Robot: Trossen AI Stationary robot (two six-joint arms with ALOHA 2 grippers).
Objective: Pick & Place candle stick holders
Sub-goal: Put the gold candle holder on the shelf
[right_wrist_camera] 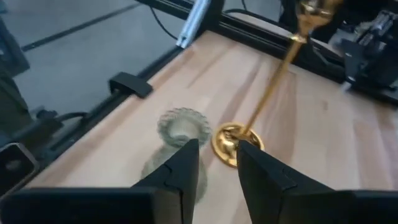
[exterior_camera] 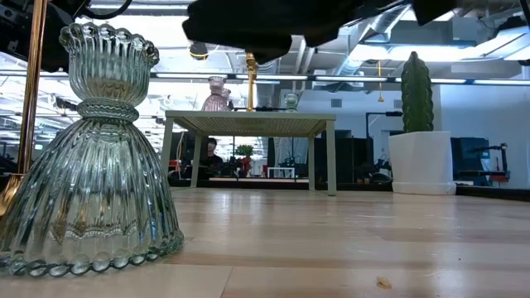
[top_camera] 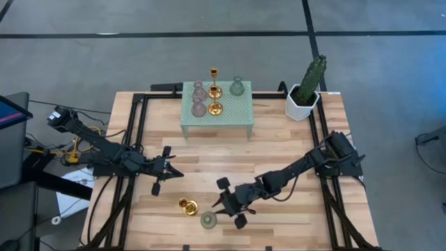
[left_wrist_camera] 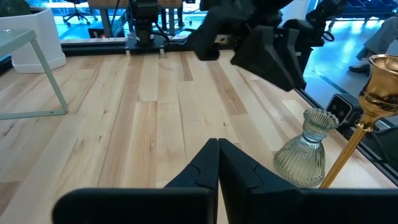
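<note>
— What can't you make out from where you sit?

— In the low view my gold holder (exterior_camera: 31,91) is cut off at the left edge, only the stem showing. The sage green holder (right_wrist_camera: 177,140) is half hidden behind my right tool (right_wrist_camera: 214,158).

— And the stand?

— The holders on the mint green stand (top_camera: 216,108) are too small to tell apart in detail.

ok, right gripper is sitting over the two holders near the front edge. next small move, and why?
Probably lower the right gripper onto the sage green holder. Its fingers stand apart with nothing between them, just above that holder's ribbed top, and the gold holder stands close beside it, so a straight descent looks safest. The left gripper waits shut.
</note>
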